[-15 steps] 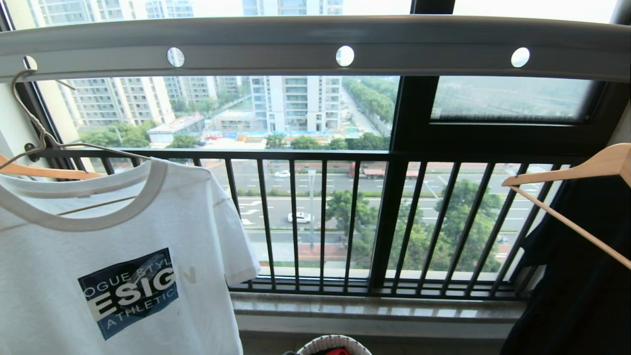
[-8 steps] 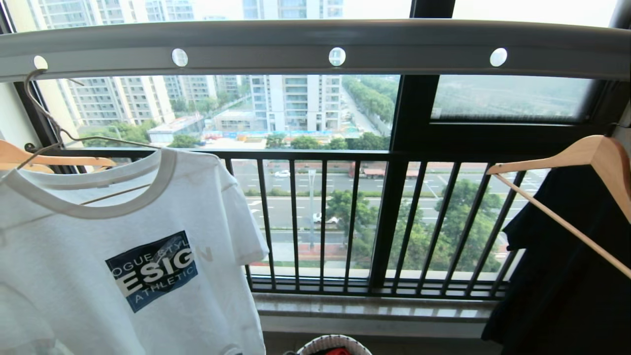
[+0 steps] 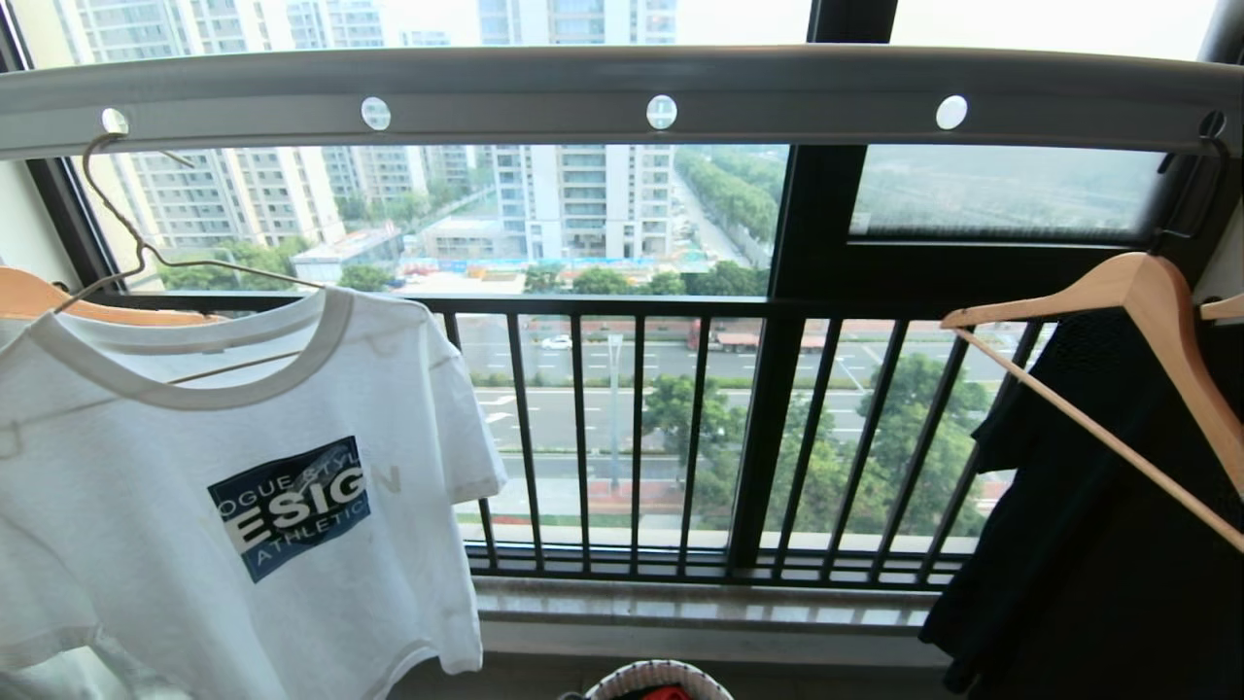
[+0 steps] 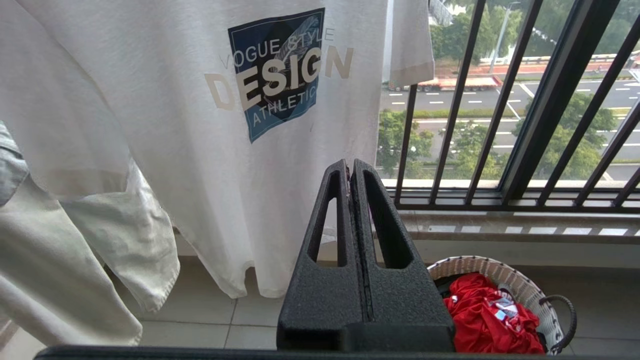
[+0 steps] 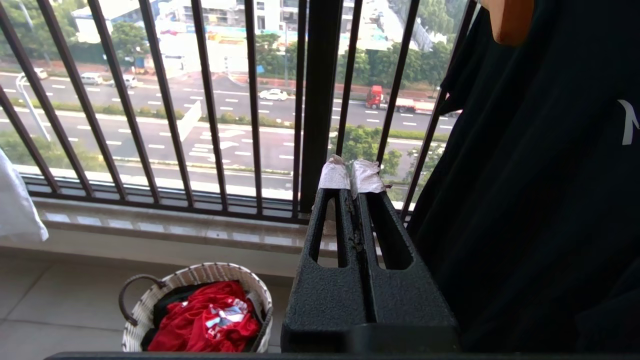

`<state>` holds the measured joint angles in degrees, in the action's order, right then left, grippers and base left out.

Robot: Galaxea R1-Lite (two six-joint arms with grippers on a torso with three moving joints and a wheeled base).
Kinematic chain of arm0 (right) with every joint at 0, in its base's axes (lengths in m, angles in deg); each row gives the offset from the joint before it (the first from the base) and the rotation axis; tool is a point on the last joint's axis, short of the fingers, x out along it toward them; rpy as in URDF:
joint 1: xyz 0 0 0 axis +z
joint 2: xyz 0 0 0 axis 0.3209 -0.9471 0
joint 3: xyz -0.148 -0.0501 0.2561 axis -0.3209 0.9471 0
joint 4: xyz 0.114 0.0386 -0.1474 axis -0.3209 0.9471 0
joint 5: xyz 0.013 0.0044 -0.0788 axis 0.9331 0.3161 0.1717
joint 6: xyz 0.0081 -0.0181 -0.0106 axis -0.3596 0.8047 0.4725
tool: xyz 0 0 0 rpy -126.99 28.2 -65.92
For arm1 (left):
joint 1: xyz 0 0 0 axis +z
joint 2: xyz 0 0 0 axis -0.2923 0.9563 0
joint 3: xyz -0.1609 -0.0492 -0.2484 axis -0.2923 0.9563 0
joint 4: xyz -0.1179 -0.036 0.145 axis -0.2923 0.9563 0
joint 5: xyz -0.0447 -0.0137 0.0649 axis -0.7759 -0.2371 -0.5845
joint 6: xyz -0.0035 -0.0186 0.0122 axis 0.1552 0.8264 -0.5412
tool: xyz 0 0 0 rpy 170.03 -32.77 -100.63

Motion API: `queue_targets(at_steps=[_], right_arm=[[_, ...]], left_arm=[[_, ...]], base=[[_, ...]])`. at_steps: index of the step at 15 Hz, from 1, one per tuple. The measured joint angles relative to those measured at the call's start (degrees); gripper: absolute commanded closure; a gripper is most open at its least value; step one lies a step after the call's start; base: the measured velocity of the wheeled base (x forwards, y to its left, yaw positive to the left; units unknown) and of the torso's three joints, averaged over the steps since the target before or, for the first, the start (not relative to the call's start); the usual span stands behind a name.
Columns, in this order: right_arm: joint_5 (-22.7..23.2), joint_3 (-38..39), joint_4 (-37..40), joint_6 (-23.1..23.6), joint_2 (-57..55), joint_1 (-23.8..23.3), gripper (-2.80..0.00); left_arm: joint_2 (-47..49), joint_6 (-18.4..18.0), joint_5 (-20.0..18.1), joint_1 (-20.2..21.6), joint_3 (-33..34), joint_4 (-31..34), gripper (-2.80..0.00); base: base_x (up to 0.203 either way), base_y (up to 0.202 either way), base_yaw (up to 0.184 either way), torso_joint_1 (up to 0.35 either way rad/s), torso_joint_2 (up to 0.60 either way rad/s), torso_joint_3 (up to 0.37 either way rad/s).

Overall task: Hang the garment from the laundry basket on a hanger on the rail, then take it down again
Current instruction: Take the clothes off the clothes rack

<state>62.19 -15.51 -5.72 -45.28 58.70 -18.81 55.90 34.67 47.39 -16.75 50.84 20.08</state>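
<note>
The garment [image 3: 194, 544], a white T-shirt with a dark blue print, hangs on the thin wire hanger [image 3: 146, 255]. The hanger's hook sits in a hole at the left end of the rail [image 3: 622, 97]. The laundry basket [image 3: 659, 673] shows only its rim at the bottom edge. Neither gripper is in the head view. In the left wrist view my left gripper [image 4: 350, 167] is shut and empty, low in front of the garment [image 4: 150, 100], with the basket [image 4: 500, 272] beside it. My right gripper [image 5: 351, 172], tips wrapped in white tape, is shut and empty above the basket [image 5: 200, 274].
A wooden hanger [image 3: 1127, 292] carries a black garment [image 3: 1118, 564] at the right; another wooden hanger [image 3: 29, 292] sits behind the T-shirt. The black window railing [image 3: 637, 437] and stone sill lie ahead. A red cloth [image 4: 480, 315] fills the basket. A pale green garment [image 4: 50, 250] hangs at the left.
The rail with its hanging clothes has moved away from the head camera, so more of the T-shirt and of the right wooden hanger shows. The T-shirt stays on its hanger.
</note>
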Motion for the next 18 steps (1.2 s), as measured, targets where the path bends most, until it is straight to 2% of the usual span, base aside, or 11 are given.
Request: queue_targets(at_steps=[18], right_arm=[[0.02, 0.00, 0.00, 0.00, -0.01, 0.00, 0.00]], left_arm=[[0.00, 0.01, 0.00, 0.00, 0.02, 0.02, 0.00]], base=[[0.000, 0.000, 0.000, 0.000, 0.00, 0.000]])
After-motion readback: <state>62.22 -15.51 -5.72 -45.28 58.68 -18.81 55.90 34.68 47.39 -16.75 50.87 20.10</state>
